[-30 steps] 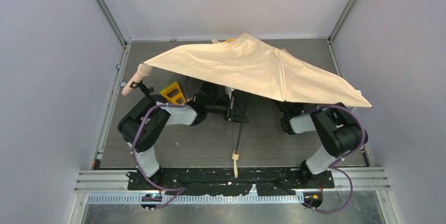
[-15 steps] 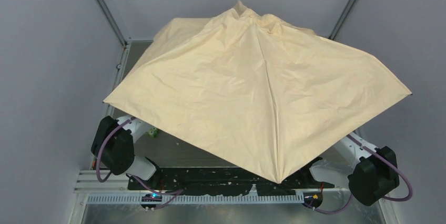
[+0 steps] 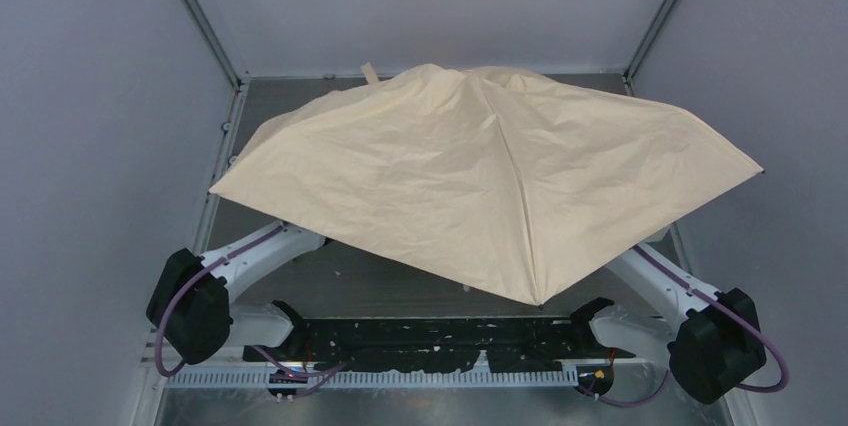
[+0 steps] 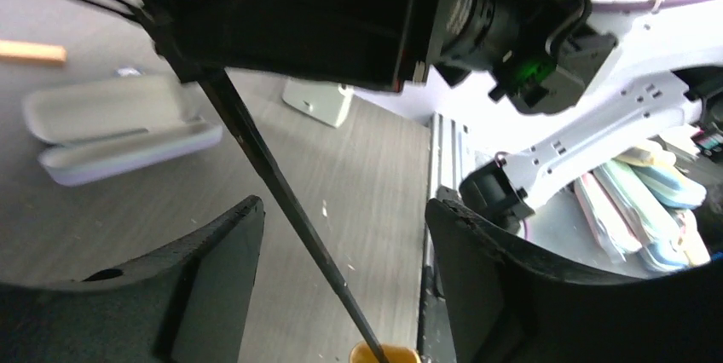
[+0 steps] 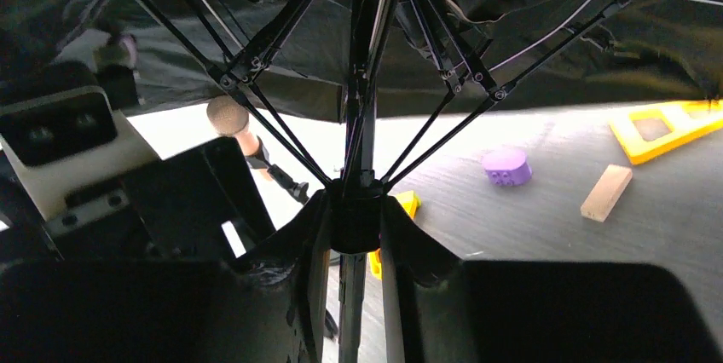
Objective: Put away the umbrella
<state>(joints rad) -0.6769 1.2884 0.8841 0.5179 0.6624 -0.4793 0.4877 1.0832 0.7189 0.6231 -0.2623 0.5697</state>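
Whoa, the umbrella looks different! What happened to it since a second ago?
The umbrella spread from a tilted, half-open sheet into a wide canopy, rose toward the camera, then sank a little. Both arms' elbows swung back to the near edge. The left end effector now stands open around the shaft, apparently having let go. The right end effector stays clamped on the umbrella's hub.

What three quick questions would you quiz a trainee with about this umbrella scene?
1. True or false: the umbrella is folded shut.
2. Which gripper clamps the hub where the ribs meet the shaft? A: left. B: right. C: neither.
3. Fill in: in its own wrist view, the left gripper is ____, with the thin shaft passing between its fingers.

Key: 1 false, the canopy is spread wide. 2 B, the right gripper. 3 open.
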